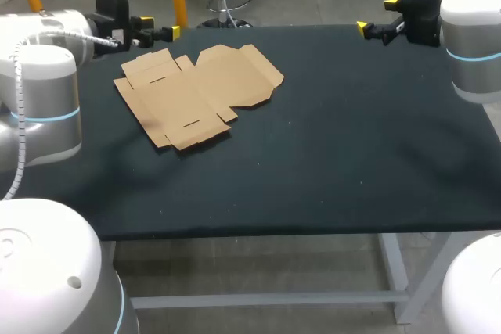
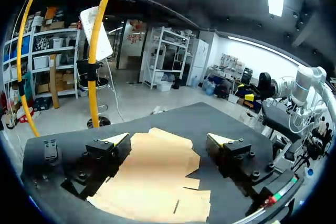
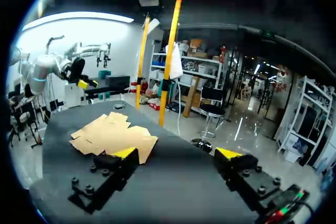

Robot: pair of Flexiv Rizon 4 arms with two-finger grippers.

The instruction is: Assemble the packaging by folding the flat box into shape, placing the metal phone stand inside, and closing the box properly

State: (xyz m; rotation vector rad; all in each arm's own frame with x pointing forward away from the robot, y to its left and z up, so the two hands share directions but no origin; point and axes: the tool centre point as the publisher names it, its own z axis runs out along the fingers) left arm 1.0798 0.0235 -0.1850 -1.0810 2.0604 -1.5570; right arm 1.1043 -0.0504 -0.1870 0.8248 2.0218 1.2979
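Note:
A flat, unfolded brown cardboard box [image 1: 192,93] lies on the black table [image 1: 329,146] at its far left. My left gripper [image 1: 160,34] hangs open above the table's far left edge, just behind the box; in the left wrist view the cardboard box [image 2: 157,182] shows under and between its spread fingers [image 2: 116,141]. My right gripper [image 1: 376,17] stands open over the far right edge, well away from the box. In the right wrist view the cardboard box [image 3: 113,135] lies far ahead of the right gripper [image 3: 178,154]. The metal phone stand lies on the table left of the box.
The table is covered by a dark cloth. My left arm's white links [image 1: 39,91] stand along the left edge and the right arm's [image 1: 473,37] at the far right corner.

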